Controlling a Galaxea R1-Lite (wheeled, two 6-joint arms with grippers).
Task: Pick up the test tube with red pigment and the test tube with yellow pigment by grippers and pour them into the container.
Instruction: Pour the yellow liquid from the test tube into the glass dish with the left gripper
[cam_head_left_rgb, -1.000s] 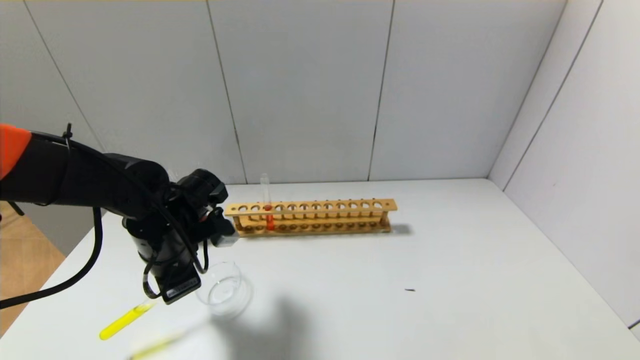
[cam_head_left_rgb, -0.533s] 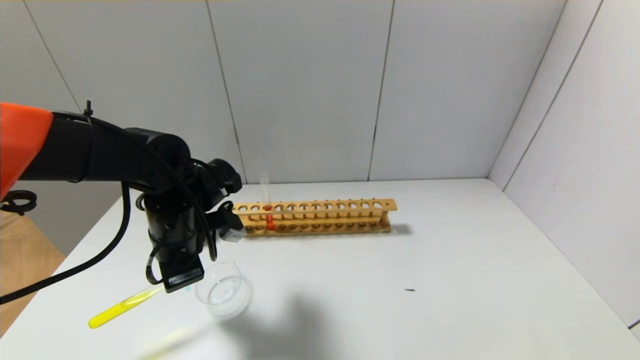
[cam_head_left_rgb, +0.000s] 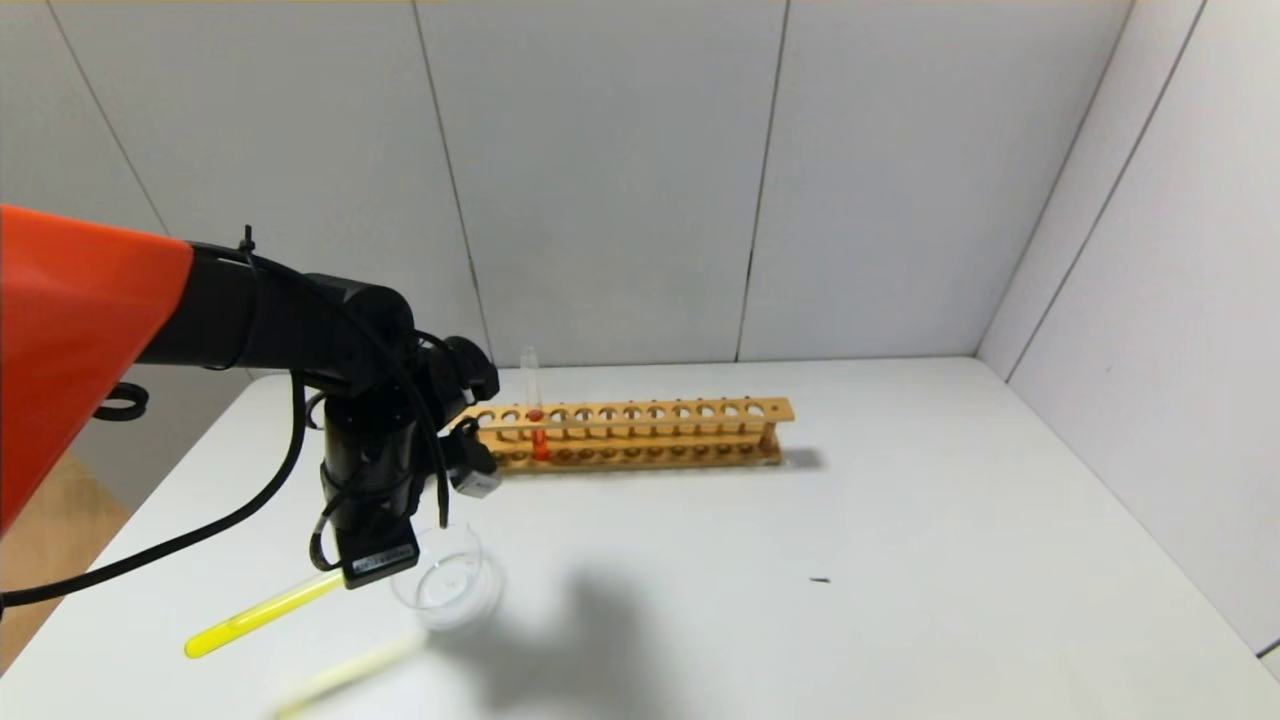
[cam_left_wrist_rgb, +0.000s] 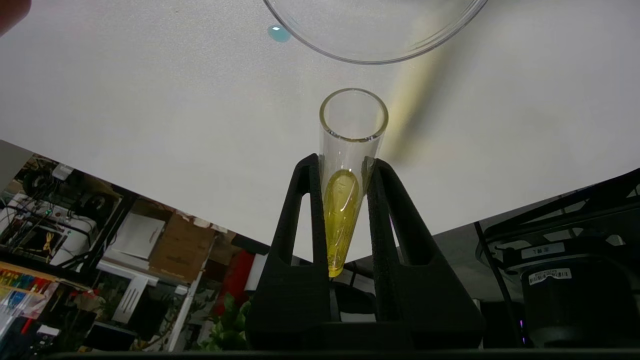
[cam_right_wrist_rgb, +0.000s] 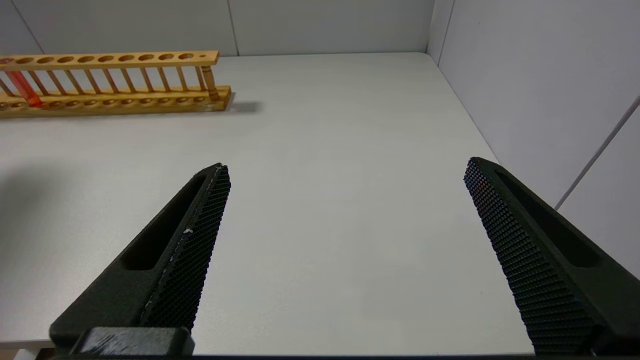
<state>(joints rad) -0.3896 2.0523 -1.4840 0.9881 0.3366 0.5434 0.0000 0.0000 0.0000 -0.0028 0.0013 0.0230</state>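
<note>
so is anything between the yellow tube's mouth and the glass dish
Left wrist view: only bare table separates the yellow tube mouth from the dish.

The slim clear glass tube of bright yellow liquid (cam_head_left_rgb: 258, 616) is held nearly level above the worktop's near left corner, its rounded bottom lower and toward the left edge, its open mouth (cam_left_wrist_rgb: 354, 114) just short of the small shallow clear glass dish (cam_head_left_rgb: 447, 579), which sits on the worktop left of centre, near the front edge. The slim clear glass tube of orange-red liquid (cam_head_left_rgb: 538, 432) stands upright toward the far edge, left of the middle.
</note>
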